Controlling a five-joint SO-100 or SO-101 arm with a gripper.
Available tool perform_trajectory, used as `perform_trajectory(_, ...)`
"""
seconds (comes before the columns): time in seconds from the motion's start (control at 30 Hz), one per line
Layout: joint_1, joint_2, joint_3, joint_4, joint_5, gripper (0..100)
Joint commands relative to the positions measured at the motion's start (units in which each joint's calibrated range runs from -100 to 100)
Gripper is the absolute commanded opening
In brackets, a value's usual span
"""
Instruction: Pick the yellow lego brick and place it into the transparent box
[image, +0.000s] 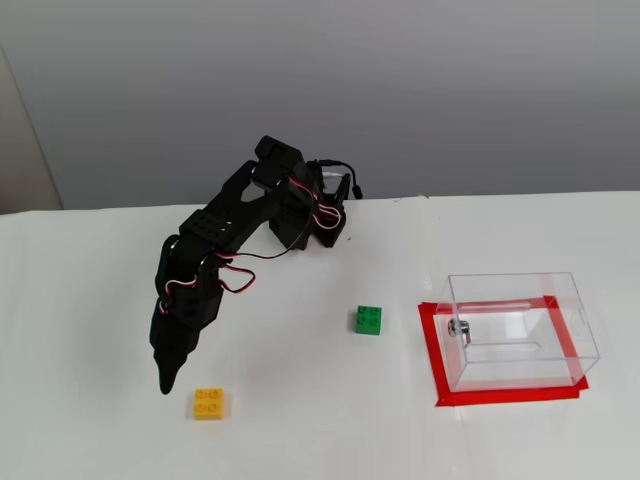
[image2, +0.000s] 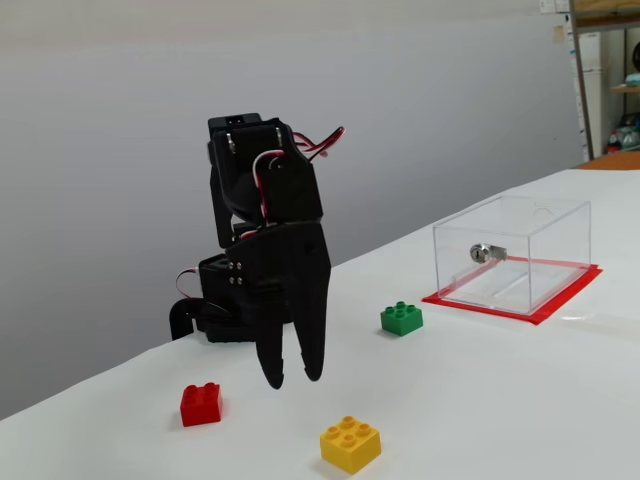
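Yellow lego brick (image: 209, 403) lies studs-up on the white worktop (image: 90, 300), free and untouched, well apart from the transparent box (image: 515, 330), which stands empty on a red taped patch (image: 431, 340) at the right of the higher fixed view. The black arm (image: 225, 215) is the next largest thing: it reaches forward and down from its base at the far edge. Its end effector (image2: 290, 378) hangs above the worktop with the two fingertips (image2: 311, 372) pointing down and a narrow gap between them, holding nothing; in the higher fixed view it sits just left of the yellow brick and short of it.

To do the grasp well, I judge the gap too slim for the brick, so the fingers should spread before any descent. The tip should shift right until the brick sits squarely between the fingers, faces parallel to its sides, then drop straight down. Closing off-centre would likely push the brick away.

A green brick (image: 368, 319) sits between arm and box, and a red brick (image2: 201, 403) lies near the base; neither blocks the approach.
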Motion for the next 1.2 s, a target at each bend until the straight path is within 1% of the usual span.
perform_trajectory(0.0, 0.0, -0.5, -2.4, 0.2, -0.2, 32)
perform_trajectory(0.3, -3.9, -0.3, -1.9, -0.6, 0.2, 32)
perform_trajectory(0.47, -5.1, 3.6, -4.8, -1.5, -0.1, 32)
perform_trajectory(0.87, -4.6, 10.9, -7.2, -1.9, 0.3, 32)
perform_trajectory(1.17, -6.4, 13.3, -7.2, -1.9, 0.1, 32)
